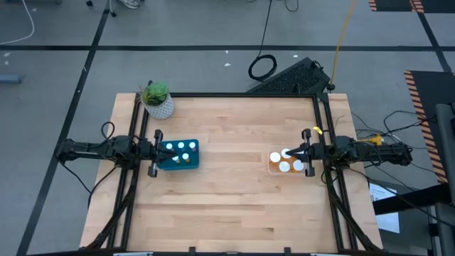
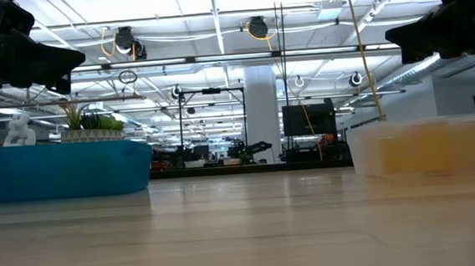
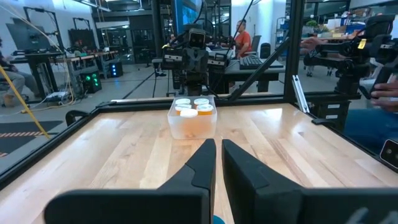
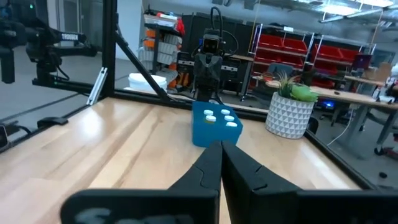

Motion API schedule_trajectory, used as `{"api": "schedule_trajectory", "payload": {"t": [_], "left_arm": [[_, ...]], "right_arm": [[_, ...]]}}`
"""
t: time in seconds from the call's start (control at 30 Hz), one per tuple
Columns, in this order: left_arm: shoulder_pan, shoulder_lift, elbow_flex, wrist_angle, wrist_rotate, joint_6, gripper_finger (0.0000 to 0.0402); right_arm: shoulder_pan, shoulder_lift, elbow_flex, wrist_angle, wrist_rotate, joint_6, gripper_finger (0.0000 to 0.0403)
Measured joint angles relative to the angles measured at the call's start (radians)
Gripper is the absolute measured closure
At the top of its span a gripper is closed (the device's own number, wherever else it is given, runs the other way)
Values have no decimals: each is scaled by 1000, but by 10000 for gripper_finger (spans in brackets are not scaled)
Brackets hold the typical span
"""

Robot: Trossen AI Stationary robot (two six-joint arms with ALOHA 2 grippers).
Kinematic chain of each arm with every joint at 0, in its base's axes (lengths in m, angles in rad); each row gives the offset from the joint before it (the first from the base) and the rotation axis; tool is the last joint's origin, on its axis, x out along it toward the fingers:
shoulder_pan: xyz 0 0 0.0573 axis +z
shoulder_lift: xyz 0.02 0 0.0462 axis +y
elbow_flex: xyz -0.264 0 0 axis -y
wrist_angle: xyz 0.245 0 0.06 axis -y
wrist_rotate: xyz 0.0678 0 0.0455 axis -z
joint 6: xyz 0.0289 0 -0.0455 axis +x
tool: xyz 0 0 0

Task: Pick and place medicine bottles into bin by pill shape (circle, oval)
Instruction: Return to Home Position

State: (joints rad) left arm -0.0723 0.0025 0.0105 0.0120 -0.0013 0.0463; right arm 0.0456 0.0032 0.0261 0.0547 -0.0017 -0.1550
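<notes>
Wooden bench (image 1: 227, 206). Blue bin (image 1: 178, 155) on the left side holds white-capped medicine bottles (image 1: 186, 148); clear bin (image 1: 284, 163) on the right side holds more white-capped amber bottles (image 3: 192, 109). No bottles loose on the bench surface.

Left pincer (image 1: 153, 153) sits at the blue bin's outer edge, fingers (image 3: 202, 165) nearly together, holding nothing. Right pincer (image 1: 304, 154) sits over the clear bin's outer edge, fingers (image 4: 208, 165) likewise narrow and empty.

White potted plant (image 1: 157, 99) stands at the far left corner, behind the blue bin.
</notes>
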Motion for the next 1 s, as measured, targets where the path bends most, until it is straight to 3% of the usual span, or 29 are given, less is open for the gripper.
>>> {"api": "schedule_trajectory", "payload": {"t": [1.0], "left_arm": [[0,0,0,0,0,0,371]], "right_arm": [[0,0,0,0,0,38,403]]}}
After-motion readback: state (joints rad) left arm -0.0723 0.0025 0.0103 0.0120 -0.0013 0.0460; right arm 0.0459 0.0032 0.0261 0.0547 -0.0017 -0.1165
